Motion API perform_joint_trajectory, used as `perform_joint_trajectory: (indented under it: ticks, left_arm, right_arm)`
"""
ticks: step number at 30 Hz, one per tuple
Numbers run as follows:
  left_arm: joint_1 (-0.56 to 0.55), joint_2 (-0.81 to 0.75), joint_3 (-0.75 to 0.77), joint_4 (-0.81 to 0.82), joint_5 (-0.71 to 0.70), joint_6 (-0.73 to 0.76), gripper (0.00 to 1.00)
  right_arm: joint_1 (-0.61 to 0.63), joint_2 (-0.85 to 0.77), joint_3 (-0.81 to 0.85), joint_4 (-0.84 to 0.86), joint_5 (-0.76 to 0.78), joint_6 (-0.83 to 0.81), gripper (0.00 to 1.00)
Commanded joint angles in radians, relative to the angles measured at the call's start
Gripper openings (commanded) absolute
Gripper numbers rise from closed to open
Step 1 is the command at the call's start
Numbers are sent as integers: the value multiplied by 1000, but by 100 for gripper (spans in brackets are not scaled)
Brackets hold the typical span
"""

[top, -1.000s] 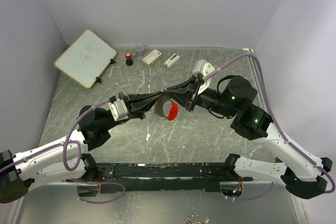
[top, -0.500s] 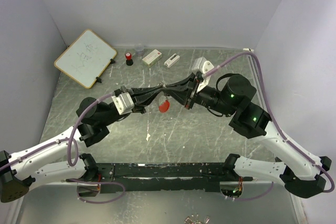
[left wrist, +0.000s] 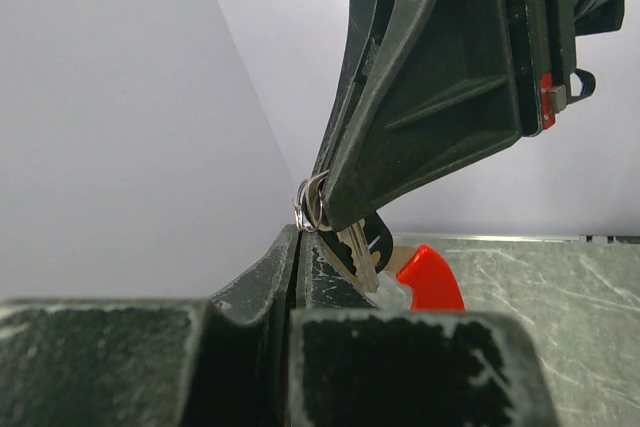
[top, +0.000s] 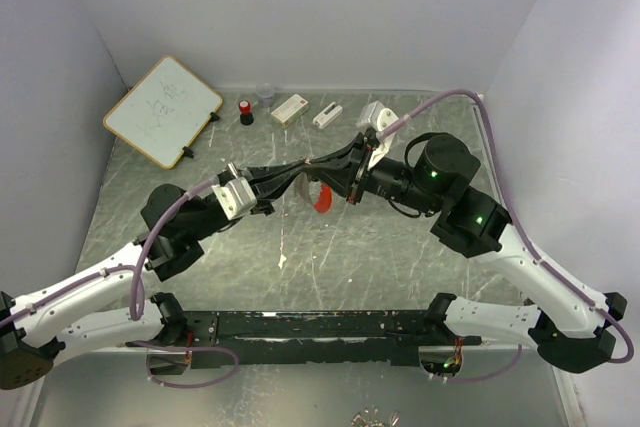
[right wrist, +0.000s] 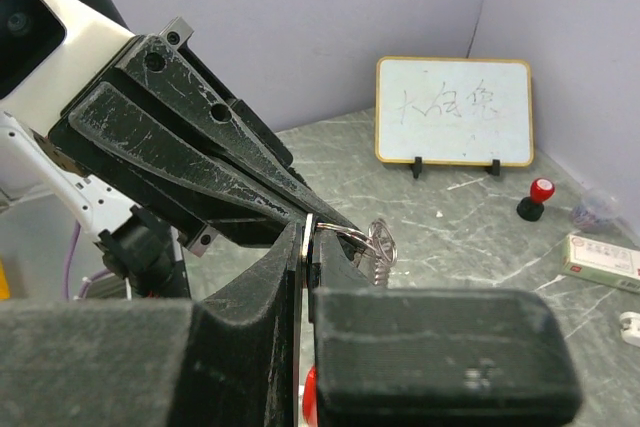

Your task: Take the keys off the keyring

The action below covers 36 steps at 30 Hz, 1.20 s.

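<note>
Both grippers meet above the middle of the table. My left gripper (top: 304, 168) (left wrist: 297, 234) is shut, its tips pinching the silvery loop of the keyring (left wrist: 311, 202). My right gripper (top: 319, 164) (right wrist: 312, 230) comes in from the right and is shut on the keyring's wire loop, seen edge-on between its fingers (right wrist: 345, 262); part of the loop (right wrist: 381, 238) juts out beside it. Below the pinch hang a silver key (left wrist: 362, 259), a black-headed key (left wrist: 378, 238) and the red crescent clip (left wrist: 431, 278) (top: 322, 200).
At the back left a small whiteboard (top: 162, 110) (right wrist: 455, 109) leans on its stand. Along the back edge stand a red-capped black bottle (top: 245, 112) (right wrist: 535, 198), a clear cup (top: 265, 94), a white box (top: 289, 109) (right wrist: 600, 258) and a small white block (top: 327, 115).
My left gripper has closed on the loop. Both gripper tips have shifted slightly toward the back, and the red clip has swung beneath them.
</note>
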State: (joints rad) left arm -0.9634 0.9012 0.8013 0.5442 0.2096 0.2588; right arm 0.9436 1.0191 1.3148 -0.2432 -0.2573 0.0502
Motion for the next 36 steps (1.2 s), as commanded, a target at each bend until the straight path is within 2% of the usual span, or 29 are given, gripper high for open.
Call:
perform_joint_trajectory:
  ticks: [1,4,10,13,14,15,25,27,31,36]
  left_arm:
    - [-8,-11,7,32,55,11,7]
    - [-8,-18,9,28,85,2,9]
    - [-8,-66,12,-57,184,14,32]
    - [-8,-119,18,-118,219,38,40]
    - [-8,-139,21,-132,219,50,48]
    - [-8,-164,24,-150,206,59,51]
    - [-8,-302,41,-229,50,147,51]
    - [-8,-297,42,-231,4,154,50]
    - [-8,-257,50,-252,-64,152,41]
    - [-8,-197,55,-285,-63,169,39]
  right_arm:
    - [17,24,-61,-50,-96,67,0]
    - [17,22,-75,-89,-70,74,0]
    - [18,-29,-52,-140,3,47,0]
    - [18,-36,-32,-167,17,33,0]
    - [19,-37,-28,-174,16,28,0]
    - [18,-37,-24,-178,11,25,0]
    - [18,-32,30,-248,-47,-46,0]
    - [18,-21,54,-269,-80,-66,0]
    - [18,7,100,-299,-154,-102,0]
    - [19,24,130,-306,-232,-122,0]
